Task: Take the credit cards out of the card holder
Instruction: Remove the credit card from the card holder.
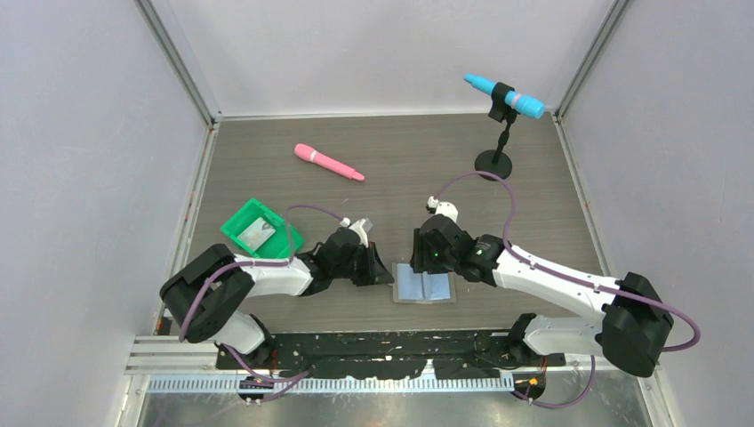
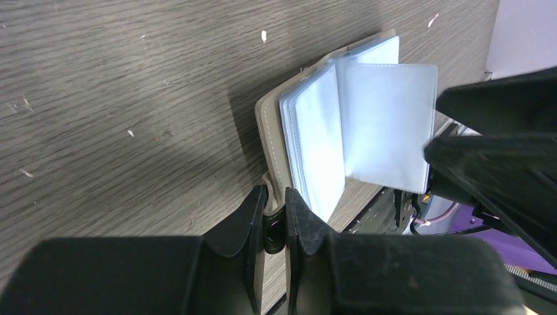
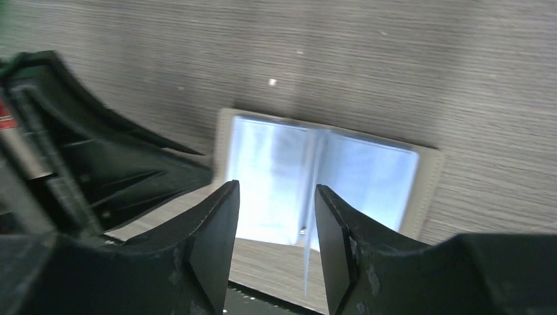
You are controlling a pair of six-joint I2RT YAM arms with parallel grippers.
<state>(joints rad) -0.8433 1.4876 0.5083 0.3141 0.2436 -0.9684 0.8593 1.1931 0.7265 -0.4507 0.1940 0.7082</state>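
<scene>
The card holder (image 1: 425, 286) lies open on the table near the front edge, grey cover down and pale blue pockets up. My left gripper (image 1: 378, 267) is shut on the clasp tab at the holder's left edge (image 2: 274, 226). My right gripper (image 1: 429, 258) hovers just above the holder, open; in the right wrist view (image 3: 276, 197) one pocket leaf (image 3: 307, 252) stands on edge between its fingers, untouched. In the left wrist view a pocket leaf (image 2: 387, 125) stands up from the holder (image 2: 269, 131). A pale credit card (image 1: 258, 233) lies in the green tray. I cannot tell whether cards are in the pockets.
The green tray (image 1: 286, 233) sits just behind the left arm. A pink microphone (image 1: 329, 163) lies at the back left. A blue microphone-like object (image 1: 503, 96) stands on a black stand (image 1: 493, 162) at the back right. Walls close three sides.
</scene>
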